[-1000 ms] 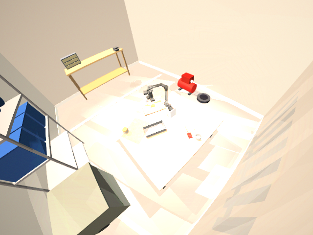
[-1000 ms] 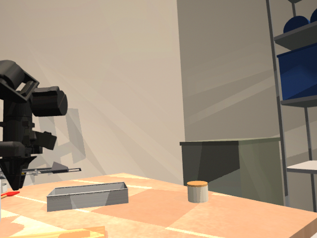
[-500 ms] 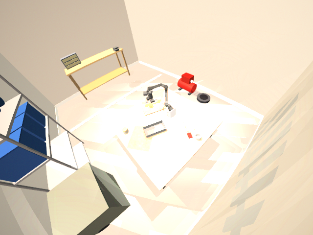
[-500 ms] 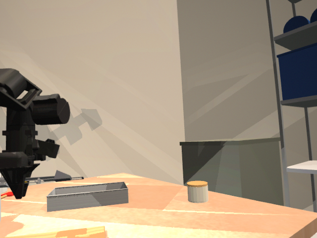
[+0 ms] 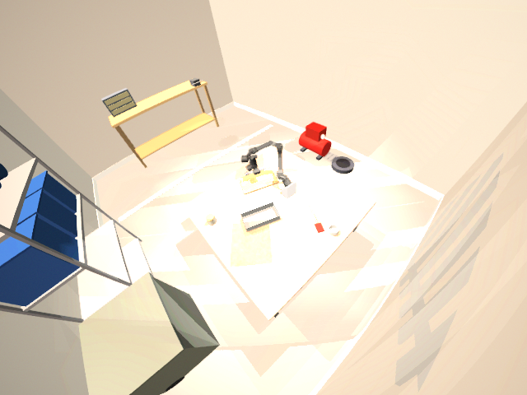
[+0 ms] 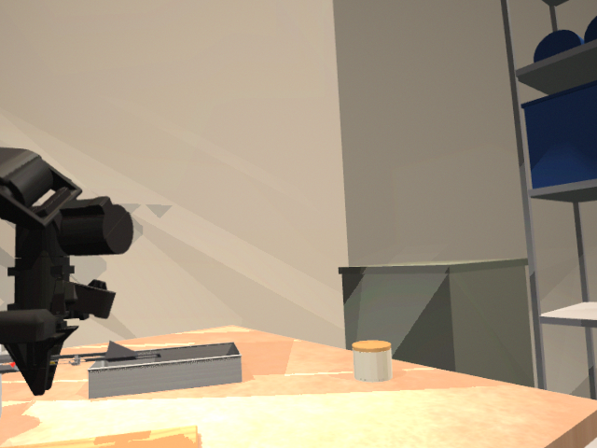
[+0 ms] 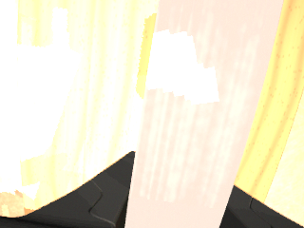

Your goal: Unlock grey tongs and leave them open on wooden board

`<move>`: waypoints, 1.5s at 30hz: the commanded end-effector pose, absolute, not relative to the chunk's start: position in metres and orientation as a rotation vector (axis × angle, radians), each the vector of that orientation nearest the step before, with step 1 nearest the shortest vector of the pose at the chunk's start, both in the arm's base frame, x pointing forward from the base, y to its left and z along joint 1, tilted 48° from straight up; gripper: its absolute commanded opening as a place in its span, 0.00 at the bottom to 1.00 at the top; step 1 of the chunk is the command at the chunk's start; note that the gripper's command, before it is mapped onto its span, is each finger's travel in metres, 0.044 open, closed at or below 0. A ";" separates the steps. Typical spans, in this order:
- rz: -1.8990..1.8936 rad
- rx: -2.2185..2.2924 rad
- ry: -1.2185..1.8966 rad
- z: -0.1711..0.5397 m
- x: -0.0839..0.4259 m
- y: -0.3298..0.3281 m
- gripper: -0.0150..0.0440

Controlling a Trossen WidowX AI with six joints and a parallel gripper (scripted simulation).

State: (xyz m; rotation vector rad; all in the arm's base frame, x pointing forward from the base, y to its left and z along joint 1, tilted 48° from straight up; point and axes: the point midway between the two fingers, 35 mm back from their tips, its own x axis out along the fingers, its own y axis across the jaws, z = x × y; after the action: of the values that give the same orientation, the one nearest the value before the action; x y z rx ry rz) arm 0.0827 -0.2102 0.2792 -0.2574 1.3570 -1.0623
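My gripper (image 6: 41, 385) (image 7: 160, 165) is shut on the grey tongs (image 6: 120, 353), whose broad pale arm (image 7: 199, 142) fills the middle of the wrist view between the black fingers. In the exterior view the tongs lie nearly level across the fingers, with a dark wedge-shaped part and a slotted end to the right. The wooden board (image 5: 260, 188) (image 6: 186, 436) (image 7: 277, 114) is below the gripper. The arm hides part of the tongs, and I cannot tell whether their lock is released. The grey roasting tin (image 5: 255, 210) (image 6: 168, 381) stands apart from the board, without the tongs on it.
A jar with an orange lid (image 5: 210, 220) (image 6: 372, 364) stands beyond the tin. A red object (image 5: 319, 227) and a small white cup (image 5: 333, 230) are near the table's far side from the jar. A white block (image 5: 289, 188) stands by the arm's base.
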 end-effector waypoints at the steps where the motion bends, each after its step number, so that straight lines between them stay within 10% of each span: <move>1: -1.053 -0.256 1.360 0.273 0.083 -0.215 0.00; 45: -1.060 -0.277 1.352 0.238 0.064 -0.261 0.00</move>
State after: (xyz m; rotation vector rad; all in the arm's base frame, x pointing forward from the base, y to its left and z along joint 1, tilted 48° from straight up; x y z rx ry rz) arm 0.0639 -0.2604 0.2395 -0.2738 1.3515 -1.0684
